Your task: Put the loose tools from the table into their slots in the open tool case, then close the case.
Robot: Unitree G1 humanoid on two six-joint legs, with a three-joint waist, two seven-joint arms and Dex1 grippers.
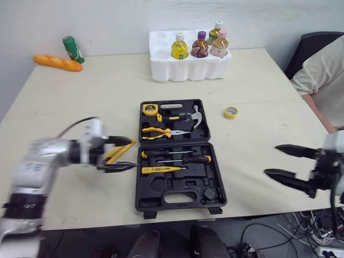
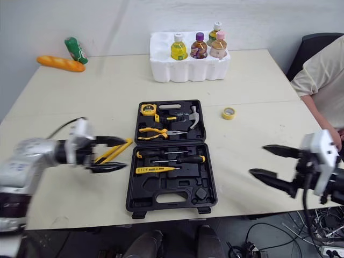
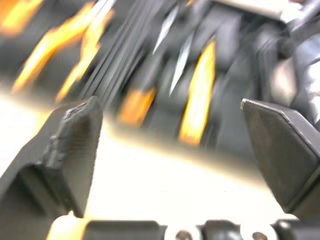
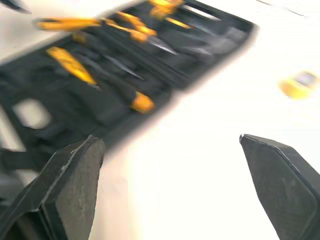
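Left fingers [image 1: 119,141] apart, left of tool case [image 1: 161,188] | right fingers [image 1: 290,180] apart over table [image 1: 258,145] right edge

Legible markings: none; no text, brand, number or sign can be read in any view.

Label-bearing items, all unreadable:
- bottles [image 1: 200,46] standing in the white foam tray [image 1: 161,67]: each carries a label band; the print cannot be resolved;
- green bottle [image 1: 72,49] lying at the far left of the tabletop [image 1: 80,97]: pale marks on its wrap; no characters distinguishable;
- yellow tape measure [image 1: 150,109] in the far half of the open tool case [image 1: 180,199]: no legible figures;
- yellow tape roll [image 1: 231,112] to the right of the case: no visible print.

Both wrist views are blurred; nothing in them can be read.
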